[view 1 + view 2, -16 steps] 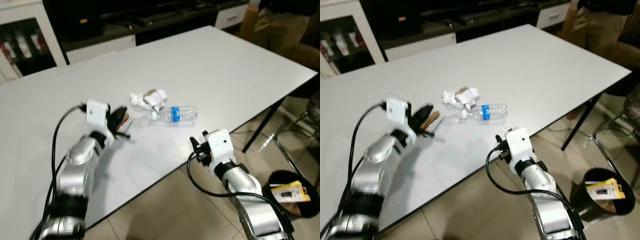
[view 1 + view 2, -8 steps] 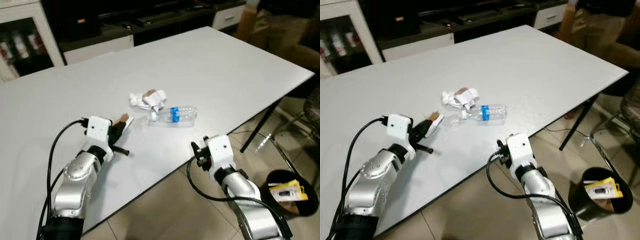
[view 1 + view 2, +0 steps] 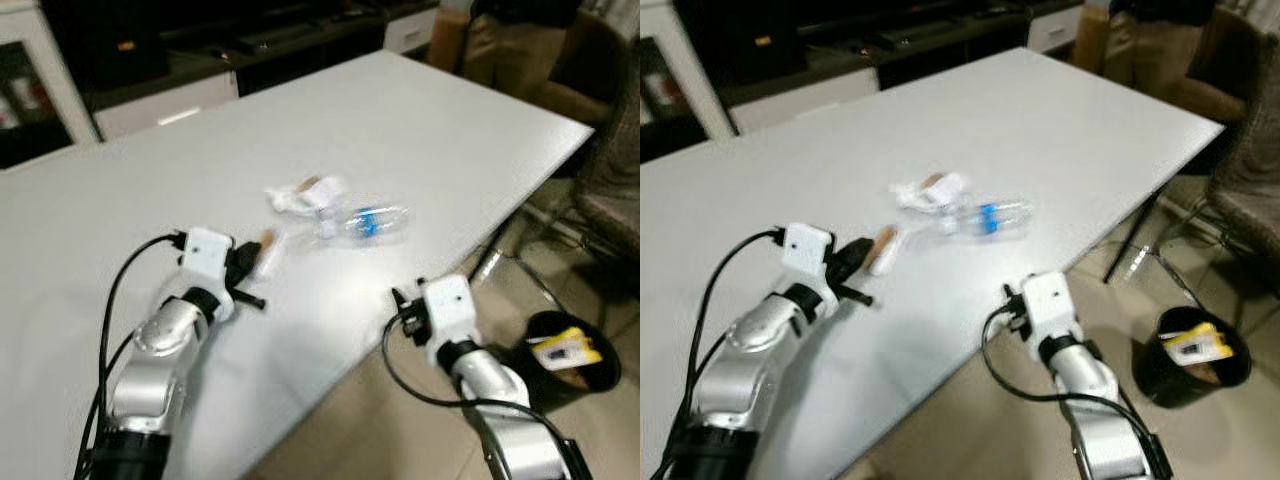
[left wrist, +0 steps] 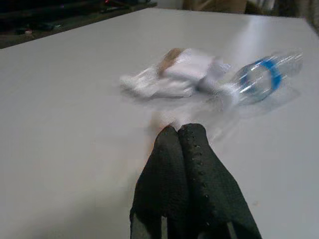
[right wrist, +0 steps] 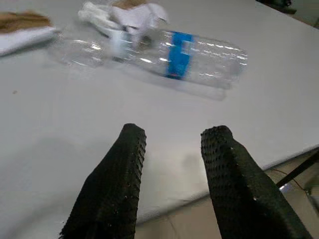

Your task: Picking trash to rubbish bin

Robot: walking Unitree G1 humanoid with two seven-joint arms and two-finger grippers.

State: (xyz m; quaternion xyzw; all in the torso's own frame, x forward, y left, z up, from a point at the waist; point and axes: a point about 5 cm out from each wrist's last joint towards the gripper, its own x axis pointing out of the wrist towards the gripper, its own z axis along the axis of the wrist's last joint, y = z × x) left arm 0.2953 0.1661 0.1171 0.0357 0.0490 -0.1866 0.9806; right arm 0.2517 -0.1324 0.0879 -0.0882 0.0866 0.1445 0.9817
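A clear plastic bottle (image 3: 365, 222) with a blue label lies on its side on the white table (image 3: 420, 120). Crumpled white paper (image 3: 305, 192) sits just behind it. A small brown-and-white scrap (image 3: 268, 250) lies to the bottle's left. My left gripper (image 3: 248, 268) rests low over the table, shut, its tips just short of that scrap; its fingers (image 4: 192, 144) are pressed together. My right gripper (image 5: 174, 130) is open at the table's near edge, pointing at the bottle (image 5: 184, 50), with a wide stretch of table between them.
A black rubbish bin (image 3: 565, 360) holding yellow packaging stands on the tiled floor to my right, beyond the table's corner. A chair (image 3: 610, 190) is beside it and a person (image 3: 500, 40) stands past the far right end. Dark cabinets line the back.
The camera has swung, shifting the whole scene. My left arm drew back toward me and lower. The scrap that was up at its fingertips now lies just ahead of them. The right gripper stays open.
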